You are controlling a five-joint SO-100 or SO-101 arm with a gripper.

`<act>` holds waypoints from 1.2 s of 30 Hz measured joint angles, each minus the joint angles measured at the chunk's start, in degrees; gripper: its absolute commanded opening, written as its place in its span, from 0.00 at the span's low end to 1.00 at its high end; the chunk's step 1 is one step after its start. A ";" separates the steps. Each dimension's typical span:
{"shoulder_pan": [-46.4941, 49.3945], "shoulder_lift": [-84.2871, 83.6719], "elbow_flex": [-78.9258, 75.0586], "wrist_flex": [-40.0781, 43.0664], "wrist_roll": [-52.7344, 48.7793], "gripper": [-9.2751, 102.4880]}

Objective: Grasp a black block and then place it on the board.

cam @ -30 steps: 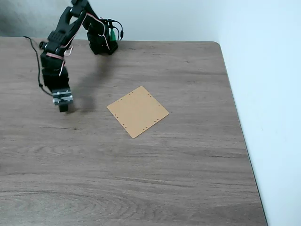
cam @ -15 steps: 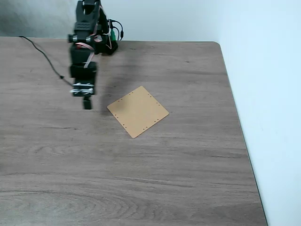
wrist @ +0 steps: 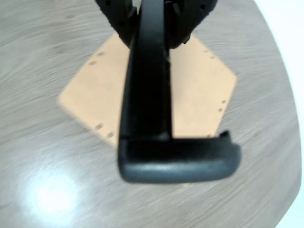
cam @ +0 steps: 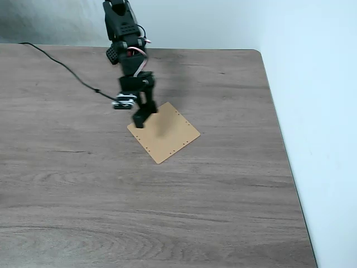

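Bright even light; wrist view blurred, with tabletop (wrist: 52,194) glare.

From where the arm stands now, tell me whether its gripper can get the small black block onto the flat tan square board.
Probably yes: the gripper holding the black block hangs over the tan board's corner, with nothing between.

In the fixed view the board (cam: 167,134) lies on the table (cam: 167,212), just left of centre, turned corner-on. The gripper (cam: 142,117) hangs over the board's left corner, the arm (cam: 125,33) rising behind it toward the table's far edge. In the wrist view the block (wrist: 178,159) sits crosswise at the gripper's tip, above the board (wrist: 199,90).
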 measured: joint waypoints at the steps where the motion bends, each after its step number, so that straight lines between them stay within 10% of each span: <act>1: -0.79 -0.53 0.00 -0.35 1.85 0.09; 36: -6.59 -12.30 4.66 -12.48 20.92 0.11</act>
